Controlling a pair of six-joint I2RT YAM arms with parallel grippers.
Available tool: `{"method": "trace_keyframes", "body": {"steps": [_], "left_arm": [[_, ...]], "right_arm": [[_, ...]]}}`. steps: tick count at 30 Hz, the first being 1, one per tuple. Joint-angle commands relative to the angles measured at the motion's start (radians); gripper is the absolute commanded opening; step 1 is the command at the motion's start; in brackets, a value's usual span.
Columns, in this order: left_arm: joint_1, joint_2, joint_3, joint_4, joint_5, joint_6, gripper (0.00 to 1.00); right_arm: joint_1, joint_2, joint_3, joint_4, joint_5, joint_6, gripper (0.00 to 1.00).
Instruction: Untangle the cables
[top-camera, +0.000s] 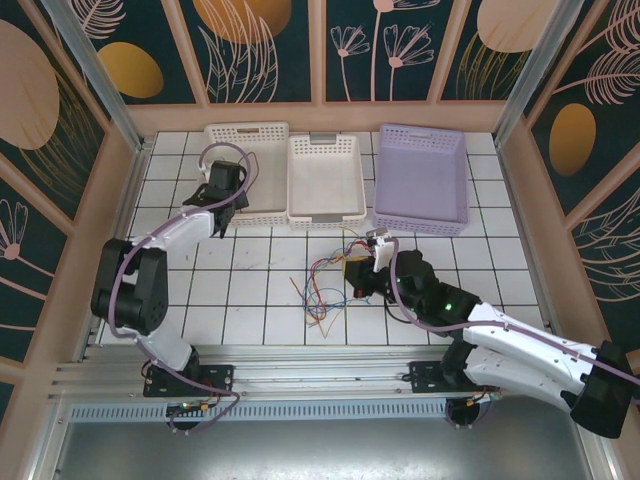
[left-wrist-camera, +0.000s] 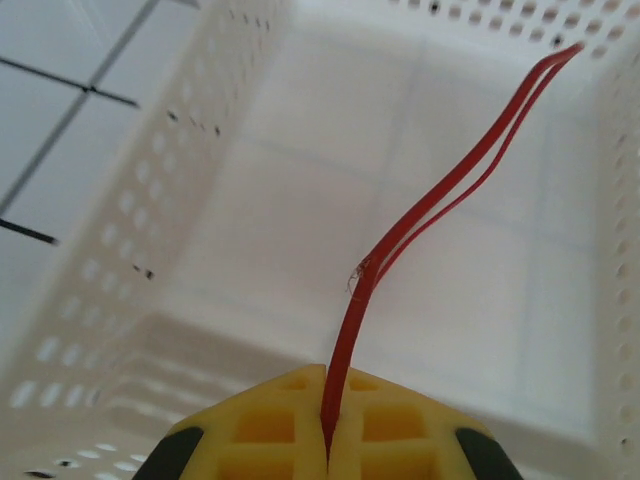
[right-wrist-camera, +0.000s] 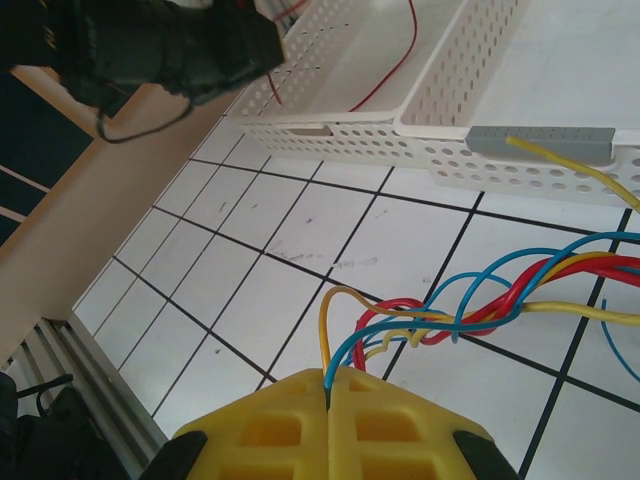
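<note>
1. The cables (right-wrist-camera: 480, 305) have thin, smooth plastic insulation with a slight gloss, and so does the red cable (left-wrist-camera: 347, 335).
2. The left gripper (left-wrist-camera: 328, 425) and right gripper (right-wrist-camera: 328, 400) are tipped in matt yellow plastic moulded with waffle-like recesses.
3. The left white basket (top-camera: 247, 133), middle white basket (top-camera: 325, 218) and lavender basket (top-camera: 420, 140) are perforated plastic with a dull sheen.
4. The table (top-camera: 250, 300) is smooth, white and grid-lined, with faint scuffs.
5. The rail (top-camera: 320, 380) is bare, brushed-looking metal.
6. The right arm (top-camera: 520, 345) has a glossy white plastic shell.
</note>
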Motion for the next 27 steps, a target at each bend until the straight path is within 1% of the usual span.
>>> {"method": "trace_keyframes", "body": {"steps": [1, 3, 5, 8, 10, 14, 17, 18, 21, 25, 27], "left_arm": [[0.000, 0.045, 0.005, 0.044, 0.027, -0.041, 0.06], [0.000, 0.077, 0.022, 0.038, 0.022, -0.036, 0.12], [0.000, 0.106, 0.044, 0.028, 0.015, -0.030, 0.14], [0.000, 0.141, 0.082, 0.010, 0.010, -0.023, 0.20], [0.000, 0.161, 0.104, -0.005, 0.005, -0.015, 0.29], [0.000, 0.168, 0.135, -0.027, -0.016, 0.003, 0.41], [0.000, 0.150, 0.154, -0.040, -0.031, 0.021, 0.54], [0.000, 0.144, 0.164, -0.046, -0.034, 0.027, 0.60], [0.000, 0.124, 0.196, -0.073, -0.043, 0.038, 0.67], [0.001, 0.085, 0.224, -0.104, -0.052, 0.046, 0.86], [0.001, 0.057, 0.230, -0.114, -0.049, 0.050, 0.93]], "right_arm": [[0.016, -0.003, 0.024, 0.045, 0.016, 0.008, 0.00], [0.019, -0.004, 0.024, 0.049, 0.017, 0.009, 0.00], [0.023, -0.003, 0.023, 0.053, 0.017, 0.009, 0.00], [0.028, 0.003, 0.019, 0.060, 0.017, 0.010, 0.00], [0.034, 0.007, 0.019, 0.060, 0.019, 0.012, 0.00], [0.042, 0.006, 0.019, 0.057, 0.027, 0.014, 0.00], [0.045, 0.006, 0.018, 0.057, 0.030, 0.016, 0.00], [0.047, 0.005, 0.018, 0.058, 0.030, 0.015, 0.00], [0.049, 0.009, 0.019, 0.058, 0.030, 0.018, 0.00], [0.053, 0.006, 0.021, 0.054, 0.036, 0.020, 0.00], [0.055, 0.006, 0.023, 0.051, 0.039, 0.020, 0.00]]}}
